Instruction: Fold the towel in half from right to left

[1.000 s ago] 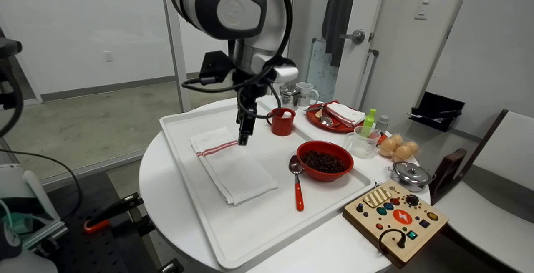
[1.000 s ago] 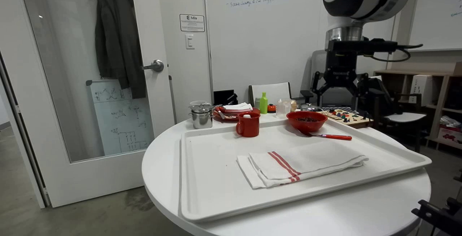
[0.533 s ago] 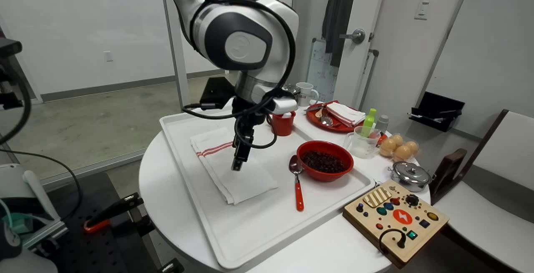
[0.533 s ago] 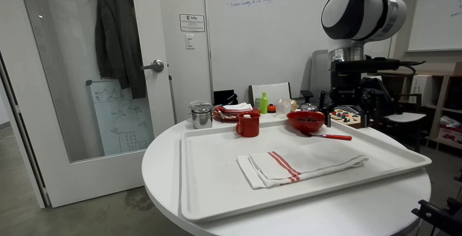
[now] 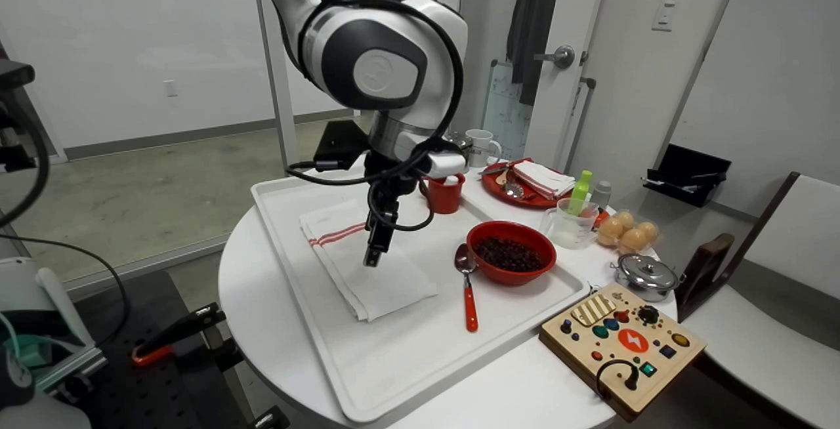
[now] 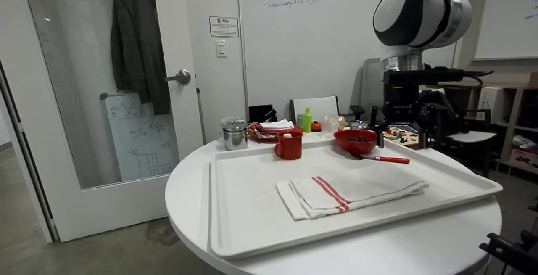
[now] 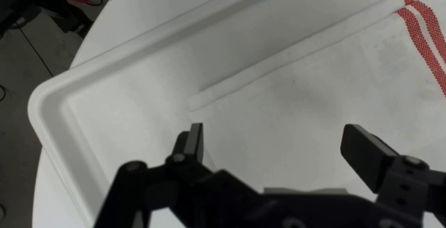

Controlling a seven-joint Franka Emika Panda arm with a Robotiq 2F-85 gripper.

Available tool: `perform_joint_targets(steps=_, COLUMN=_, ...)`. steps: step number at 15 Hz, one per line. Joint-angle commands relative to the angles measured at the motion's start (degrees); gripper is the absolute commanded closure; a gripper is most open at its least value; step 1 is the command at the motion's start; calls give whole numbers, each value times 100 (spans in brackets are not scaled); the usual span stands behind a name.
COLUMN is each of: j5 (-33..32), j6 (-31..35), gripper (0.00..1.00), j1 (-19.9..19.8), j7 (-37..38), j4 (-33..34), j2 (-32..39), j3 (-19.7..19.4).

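Wrist view: the claw (image 7: 273,127) is spread above the towel (image 7: 299,95), nothing pinched. It has just been lowered; the towel lies unmoved on the tray (image 5: 400,363), left of the spoon (image 5: 468,291) in an exterior view. A grasp for folding is presumably being prepared.

Robotics lab, handwritten whiteboard (image 6: 309,35), robot arm (image 6: 414,14)

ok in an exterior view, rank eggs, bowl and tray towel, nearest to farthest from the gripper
1. Tray towel, below the gripper.
2. Bowl, to the right in that view.
3. Eggs, farthest right of the three.
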Motion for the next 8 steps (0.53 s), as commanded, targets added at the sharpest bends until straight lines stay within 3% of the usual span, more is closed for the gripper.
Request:
perform_joint_targets(steps=1, j5=-163, j6=208, gripper=0, j1=152, j7=337, j4=148, j2=274, j3=-73)
perform_joint_targets(steps=8, j5=-1247, j6=442, gripper=0, j1=439, j7=948, j4=207, j2=692, j3=-396)
